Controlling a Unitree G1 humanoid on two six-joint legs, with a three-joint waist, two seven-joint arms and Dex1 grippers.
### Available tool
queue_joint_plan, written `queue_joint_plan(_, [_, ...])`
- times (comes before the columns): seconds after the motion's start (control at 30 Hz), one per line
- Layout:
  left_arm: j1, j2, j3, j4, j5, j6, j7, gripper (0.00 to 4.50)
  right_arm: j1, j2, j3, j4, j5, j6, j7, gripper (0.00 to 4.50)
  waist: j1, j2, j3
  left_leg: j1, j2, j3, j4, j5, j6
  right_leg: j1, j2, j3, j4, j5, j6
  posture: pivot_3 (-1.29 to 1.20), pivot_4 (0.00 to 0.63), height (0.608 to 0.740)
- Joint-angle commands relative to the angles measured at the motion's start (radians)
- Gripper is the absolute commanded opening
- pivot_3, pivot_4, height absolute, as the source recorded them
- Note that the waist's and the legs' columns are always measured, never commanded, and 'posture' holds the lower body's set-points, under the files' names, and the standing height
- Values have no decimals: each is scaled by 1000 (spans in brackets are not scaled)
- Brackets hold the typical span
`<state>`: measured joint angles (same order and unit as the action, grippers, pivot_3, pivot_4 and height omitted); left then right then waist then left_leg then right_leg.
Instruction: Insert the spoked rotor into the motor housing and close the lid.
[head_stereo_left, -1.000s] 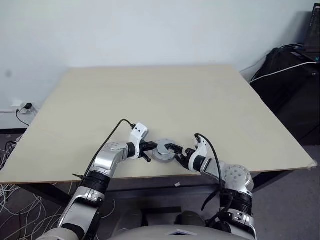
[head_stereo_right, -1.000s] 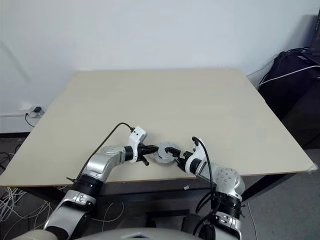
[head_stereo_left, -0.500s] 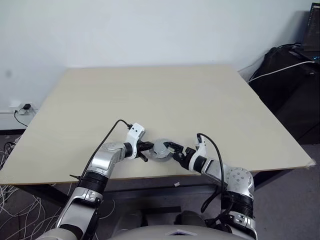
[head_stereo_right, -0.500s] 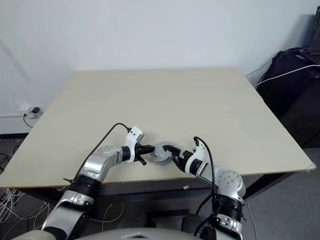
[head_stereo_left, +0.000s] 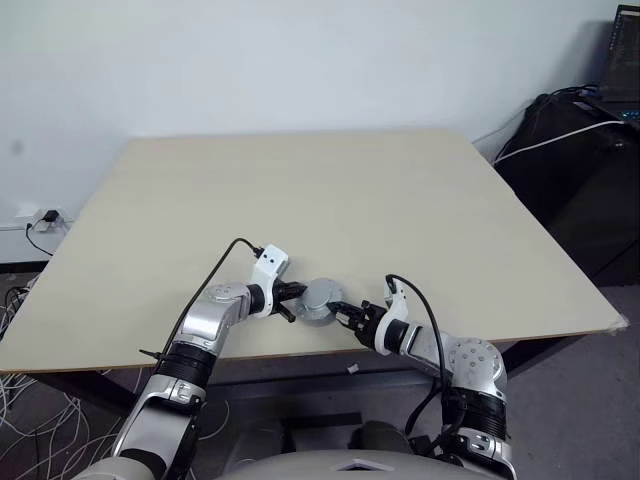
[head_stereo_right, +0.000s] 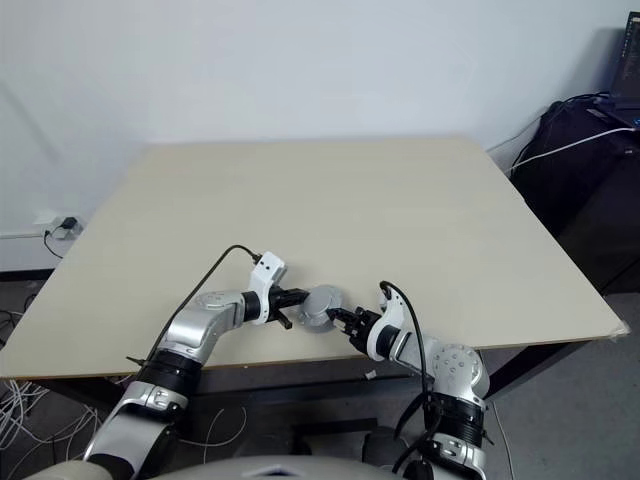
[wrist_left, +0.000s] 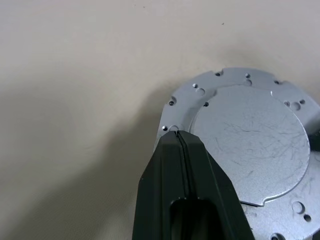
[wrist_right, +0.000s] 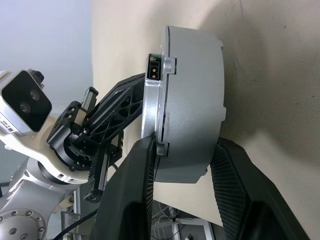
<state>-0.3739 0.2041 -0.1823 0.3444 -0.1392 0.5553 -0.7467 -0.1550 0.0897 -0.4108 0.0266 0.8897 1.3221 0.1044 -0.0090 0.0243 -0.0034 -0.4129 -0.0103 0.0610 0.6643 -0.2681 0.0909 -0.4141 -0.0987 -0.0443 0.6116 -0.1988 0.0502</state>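
From the head: closed motor (head_stereo_left: 319, 297) near the desk's (head_stereo_left: 300, 190) front edge, pinned between left gripper (head_stereo_left: 291, 296) and right gripper (head_stereo_left: 341, 310), likely to steady it while the lid seats. Left wrist: fingers (wrist_left: 180, 165) pressed together, tip against the lid's (wrist_left: 245, 135) flange. Right wrist: jaws narrowed round the housing (wrist_right: 192, 100), fingers (wrist_right: 132, 195) flanking it, not surely clamped; arm low, aimed across

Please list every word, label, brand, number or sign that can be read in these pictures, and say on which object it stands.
No readable text in any view.
The lid: scratches and small holes, no marking.
The motor housing: plain grey side, no label; a small dark connector at its rim, nothing legible.
Left gripper and right gripper: no printing on the black fingers.
The table: bare.
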Motion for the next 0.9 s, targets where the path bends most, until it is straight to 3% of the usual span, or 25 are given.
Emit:
queue_joint_plan(0.03, [16,-34,-59,0,-9,23,-33,0,-16,104,58,-41,56,-14,22,1333,0,0,0,0,0,0,0,0,0,0,0,0,0,0,0,0,0,740])
queue_joint_plan(0.53, [32,-51,-29,-31,-34,23,-28,0,-9,91,40,-42,53,-30,-9,1332,0,0,0,0,0,0,0,0,0,0,0,0,0,0,0,0,0,740])
queue_joint_plan(0.9, [115,-180,202,-205,-211,7,78,0,8,83,36,-44,63,-40,-18,1304,2,-1,2,-4,0,0,-1,0,0,-3,-1,0,-1,0,0,0,0,740])
